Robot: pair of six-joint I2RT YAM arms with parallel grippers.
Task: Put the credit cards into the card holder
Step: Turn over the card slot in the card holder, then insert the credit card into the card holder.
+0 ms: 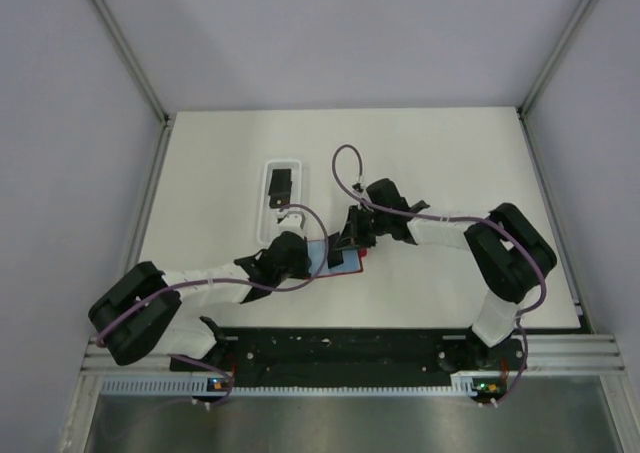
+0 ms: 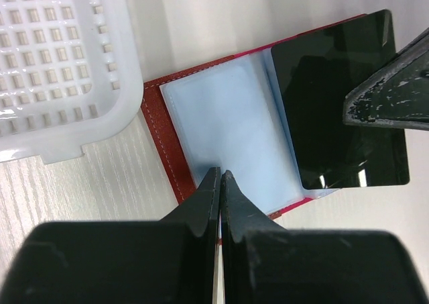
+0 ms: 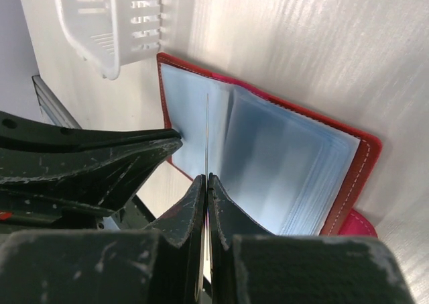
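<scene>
Above the arms, the overhead view shows a white matte surface [image 1: 450, 163] with the card holder [image 1: 325, 256] lying open near its middle, just in front of a white oblong plastic tray [image 1: 267, 213]. One black credit card [image 1: 281, 183] lies in the tray. The left arm [image 1: 200, 285] and right arm [image 1: 440, 231] converge on the card holder from opposite sides.

Left wrist view: the left jaws are fully closed with nothing between them. Their tips rest on a pale blue-grey plastic sleeve [image 2: 221, 116] of the holder, apparently pinning it flat. The cover is red with pale edge stitching. A second credit card [image 2: 335, 116], glossy black with rounded corners, overlaps the right half of the holder, pinched at its edge by the right jaws. The tray wall is a perforated grid.

Right wrist view: the right jaws are closed on that card, seen edge-on as a thin line against the fanned, translucent sleeves. A red closure tab [image 3: 358, 223] protrudes at the lower right corner.

Step in hand, as judged: inserting the held card into a sleeve. Whether its leading edge has entered cannot be told. The next move calls for aligning that edge with one sleeve opening, then sliding it in while the left jaws hold the holder down. The sleeves look thin and flexible and may buckle if the edge misses.
</scene>
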